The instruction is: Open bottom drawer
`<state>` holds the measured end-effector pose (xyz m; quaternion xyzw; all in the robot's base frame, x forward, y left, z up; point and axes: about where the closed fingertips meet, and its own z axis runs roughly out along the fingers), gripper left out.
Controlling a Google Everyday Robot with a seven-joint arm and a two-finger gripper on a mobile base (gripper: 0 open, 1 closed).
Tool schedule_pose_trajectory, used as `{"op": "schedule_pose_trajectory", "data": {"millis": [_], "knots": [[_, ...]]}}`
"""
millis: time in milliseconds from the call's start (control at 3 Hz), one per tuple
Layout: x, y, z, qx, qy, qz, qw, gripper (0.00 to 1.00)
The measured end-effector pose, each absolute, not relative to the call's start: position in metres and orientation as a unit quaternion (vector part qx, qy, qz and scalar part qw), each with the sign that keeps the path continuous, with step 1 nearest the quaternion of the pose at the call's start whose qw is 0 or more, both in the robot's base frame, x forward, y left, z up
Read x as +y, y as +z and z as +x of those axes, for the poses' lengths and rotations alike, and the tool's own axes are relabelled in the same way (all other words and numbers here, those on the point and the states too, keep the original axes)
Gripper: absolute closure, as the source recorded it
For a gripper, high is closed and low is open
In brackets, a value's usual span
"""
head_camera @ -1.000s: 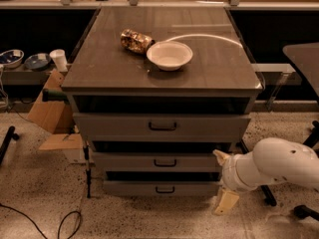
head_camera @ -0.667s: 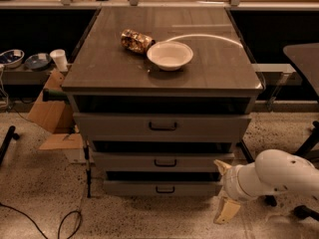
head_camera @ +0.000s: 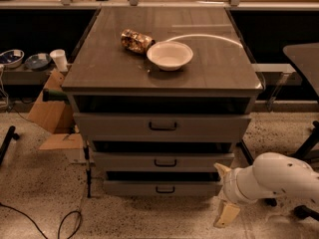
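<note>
While bowl [head_camera: 169, 55] atop cabinet [head_camera: 107, 66], gripper [head_camera: 224, 193] beside bottom drawer [head_camera: 130, 187]

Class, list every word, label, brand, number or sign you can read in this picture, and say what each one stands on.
No text here can be read.
Snack bag on the cabinet top: patterned print, too blurred to read.
White bowl: plain, no marking.
Bottom drawer: plain grey front, no label.
Hand, low on the right beside the bottom drawer's right end: no lettering shows.
</note>
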<state>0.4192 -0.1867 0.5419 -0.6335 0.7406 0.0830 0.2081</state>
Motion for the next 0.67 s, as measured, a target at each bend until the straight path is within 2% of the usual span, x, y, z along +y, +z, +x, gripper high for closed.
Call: {"op": "schedule_pose_trajectory", "data": {"millis": [667], "knots": [[-0.122, 0.463, 0.400, 0.719, 0.115, -0.650, 0.218, 0.00]]}}
